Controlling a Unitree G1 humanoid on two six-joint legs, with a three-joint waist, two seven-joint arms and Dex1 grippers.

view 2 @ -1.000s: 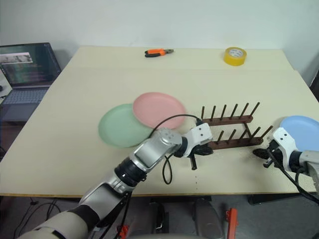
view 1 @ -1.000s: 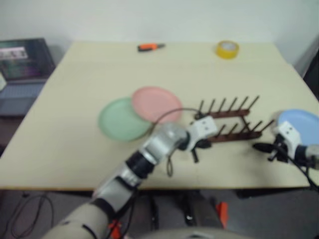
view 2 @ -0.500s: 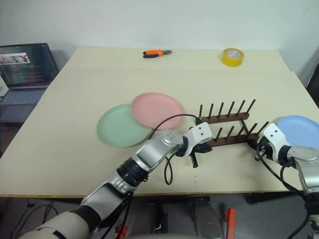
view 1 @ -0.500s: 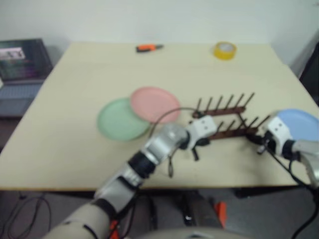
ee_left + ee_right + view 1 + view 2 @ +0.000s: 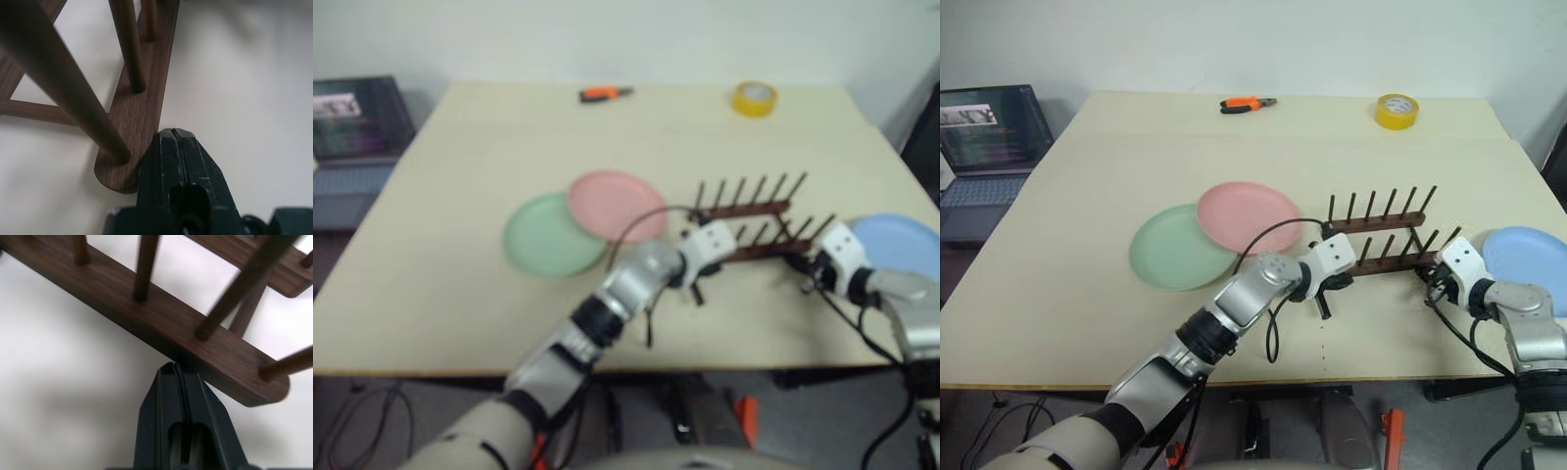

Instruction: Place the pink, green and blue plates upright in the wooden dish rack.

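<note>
Your left gripper (image 5: pixel 1325 294) has its two black fingers (image 5: pixel 172 161) pressed flat together, with nothing between them. In the left wrist view their tip sits right against the side of the near rail of the wooden dish rack (image 5: pixel 1379 242), at that rail's rounded left end. Your right gripper (image 5: pixel 1433 286) is likewise closed tight and empty; in the right wrist view its tip meets the near edge of the same rail close to the right end, just short of the rounded tip. So you have one closed gripper at each end of the rack's near rail, left and right.

The rack lies on the table (image 5: pixel 1087 294) a little right of centre, angled so its right end sits farther from you than its left. Its two rows of thin pegs stand upright and hold no plates.

The blue plate (image 5: pixel 1531 257) lies flat just right of the rack, near the right table edge, behind your right wrist. The pink plate (image 5: pixel 1249 214) lies flat to the left of the rack, and its left edge overlaps the green plate (image 5: pixel 1170 249), which lies flat farther left.

At the far edge you have a yellow tape roll (image 5: pixel 1398 110) on the right and orange-handled pliers (image 5: pixel 1247 103) nearer the middle. A laptop (image 5: pixel 989 132) stands open beyond the table's left side.
</note>
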